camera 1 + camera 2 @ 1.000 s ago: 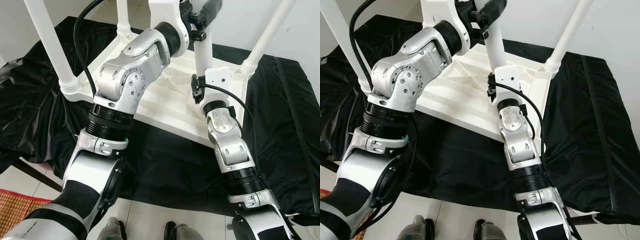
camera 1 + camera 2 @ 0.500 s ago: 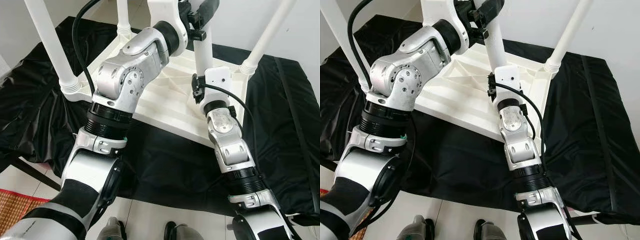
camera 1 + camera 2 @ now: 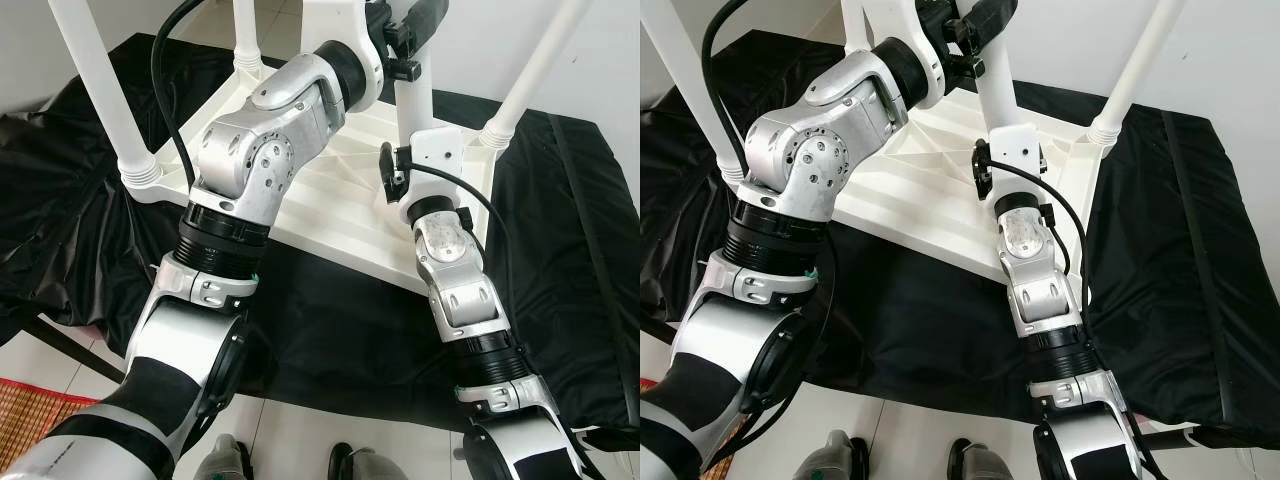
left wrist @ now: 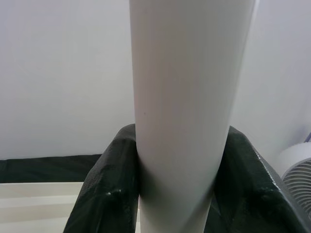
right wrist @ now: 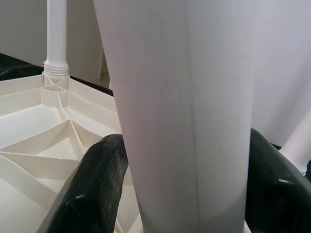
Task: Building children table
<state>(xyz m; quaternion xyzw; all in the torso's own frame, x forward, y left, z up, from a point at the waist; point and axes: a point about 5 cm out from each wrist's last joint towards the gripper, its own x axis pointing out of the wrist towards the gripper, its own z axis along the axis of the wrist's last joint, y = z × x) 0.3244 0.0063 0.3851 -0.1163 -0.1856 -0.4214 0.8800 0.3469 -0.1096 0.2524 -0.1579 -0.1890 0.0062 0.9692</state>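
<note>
Left gripper (image 4: 182, 194) fingers pinching 1 white table leg (image 3: 412, 100), right gripper fingers open around it.

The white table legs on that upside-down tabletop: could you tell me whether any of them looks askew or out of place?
The leg gripped by the left gripper seems to lean slightly over the tabletop. The corner legs splay outward evenly, which looks normal. Nothing appears damaged.

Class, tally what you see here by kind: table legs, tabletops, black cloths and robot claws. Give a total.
Legs: 4
Tabletop: 1
Cloth: 1
Claws: 2, left claw, right claw
Total: 8
</note>
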